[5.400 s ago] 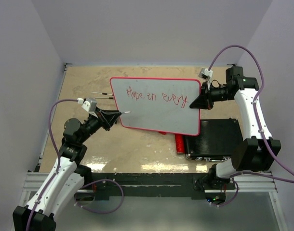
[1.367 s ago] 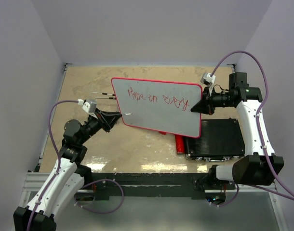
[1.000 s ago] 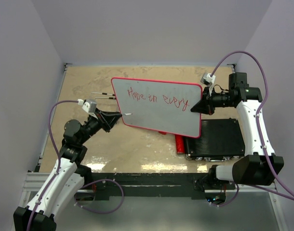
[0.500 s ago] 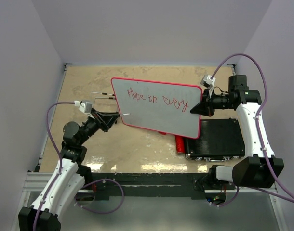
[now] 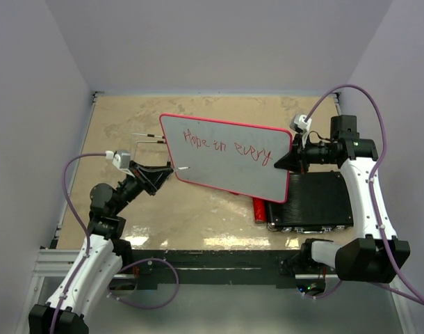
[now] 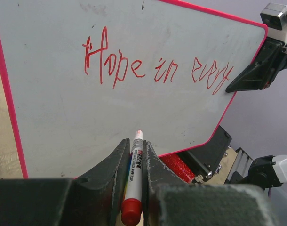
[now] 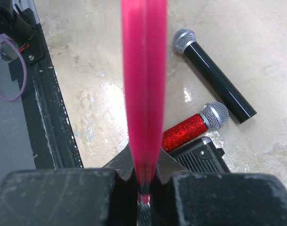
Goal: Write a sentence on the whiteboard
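Whiteboard (image 5: 226, 163) hung tilted over table (image 5: 128, 125), right edge shifted since a second ago | right gripper (image 5: 290, 158) clamped that edge | left gripper (image 5: 172, 170) pinched marker (image 6: 135, 165), tip under lettering, contact unclear | sentence (image 5: 229, 145) stayed "Hope in every", likely repositioning for line two

one whiteboard (image 5: 219, 175), one marker (image 6: 135, 165), two microphones (image 7: 214, 77) (image 7: 193, 129), one case (image 5: 316, 202)

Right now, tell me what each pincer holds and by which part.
Left pincer: a marker, gripped along its barrel. Right pincer: the whiteboard, clamped on its red-framed right edge.
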Motion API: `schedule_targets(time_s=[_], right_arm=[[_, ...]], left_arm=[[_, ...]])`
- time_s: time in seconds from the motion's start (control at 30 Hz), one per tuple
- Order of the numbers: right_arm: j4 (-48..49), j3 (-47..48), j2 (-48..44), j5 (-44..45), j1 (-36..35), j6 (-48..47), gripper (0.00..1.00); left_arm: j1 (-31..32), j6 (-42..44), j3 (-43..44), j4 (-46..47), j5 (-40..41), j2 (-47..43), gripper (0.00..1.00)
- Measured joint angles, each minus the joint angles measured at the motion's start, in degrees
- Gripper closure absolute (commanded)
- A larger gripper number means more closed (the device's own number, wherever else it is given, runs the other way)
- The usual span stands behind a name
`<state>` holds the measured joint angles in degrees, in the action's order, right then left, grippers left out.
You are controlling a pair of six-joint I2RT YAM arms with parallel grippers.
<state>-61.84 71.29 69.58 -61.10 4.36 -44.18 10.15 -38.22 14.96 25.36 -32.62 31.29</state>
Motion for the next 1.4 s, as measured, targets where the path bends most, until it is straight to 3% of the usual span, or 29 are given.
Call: schedule_targets(time_s=[1.07, 1.4], right_arm=[[0.2, -1.2, 1.0, -1.8, 0.2, -2.4, 1.0], [-0.7, 0.0, 4.1, -3.0, 0.2, -3.1, 1.0]], left_arm=[[0.0, -4.7, -8.7, 17.6, 1.2, 3.8, 1.0], [1.3, -3.0, -9.7, 20.9, 5.2, 6.4, 1.0]])
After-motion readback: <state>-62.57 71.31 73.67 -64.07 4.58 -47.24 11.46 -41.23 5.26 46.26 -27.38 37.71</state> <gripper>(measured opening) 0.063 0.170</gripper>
